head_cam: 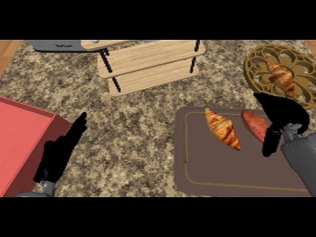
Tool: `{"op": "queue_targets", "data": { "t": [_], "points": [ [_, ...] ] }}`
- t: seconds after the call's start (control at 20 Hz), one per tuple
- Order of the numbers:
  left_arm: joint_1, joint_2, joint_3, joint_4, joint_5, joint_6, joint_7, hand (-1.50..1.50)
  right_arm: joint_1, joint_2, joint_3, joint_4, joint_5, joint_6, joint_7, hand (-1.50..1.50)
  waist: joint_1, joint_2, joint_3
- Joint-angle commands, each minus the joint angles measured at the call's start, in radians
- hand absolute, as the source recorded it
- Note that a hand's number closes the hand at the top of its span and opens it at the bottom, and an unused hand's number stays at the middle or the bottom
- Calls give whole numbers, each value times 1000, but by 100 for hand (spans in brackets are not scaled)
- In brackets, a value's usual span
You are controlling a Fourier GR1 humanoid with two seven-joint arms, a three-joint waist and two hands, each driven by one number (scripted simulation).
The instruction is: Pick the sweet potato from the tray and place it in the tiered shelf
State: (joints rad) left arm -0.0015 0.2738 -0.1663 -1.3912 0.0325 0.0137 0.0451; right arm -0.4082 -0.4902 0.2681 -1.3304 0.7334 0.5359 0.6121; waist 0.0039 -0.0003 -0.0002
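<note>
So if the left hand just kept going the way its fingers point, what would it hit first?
Probably the tiered shelf. The left hand points up and slightly right across bare counter, with nothing between. Depth is unclear, so it might pass just left of the shelf.

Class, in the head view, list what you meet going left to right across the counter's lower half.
Red box → left hand → tray → croissant → sweet potato → right hand.
</note>
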Motion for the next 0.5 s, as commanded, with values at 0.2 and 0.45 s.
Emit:
{"op": "queue_targets", "data": {
  "t": [0.2,0.45],
  "points": [
    [-5,-21,31,-61,-34,-17,62,0,-49,48,-45,173,111,-31,-111,-150,4,1,0],
    [-31,0,108,63,-4,-106,-16,0,-25,74,-45,164,181,-43,-128,-150,1,1,0]
  ]
}}
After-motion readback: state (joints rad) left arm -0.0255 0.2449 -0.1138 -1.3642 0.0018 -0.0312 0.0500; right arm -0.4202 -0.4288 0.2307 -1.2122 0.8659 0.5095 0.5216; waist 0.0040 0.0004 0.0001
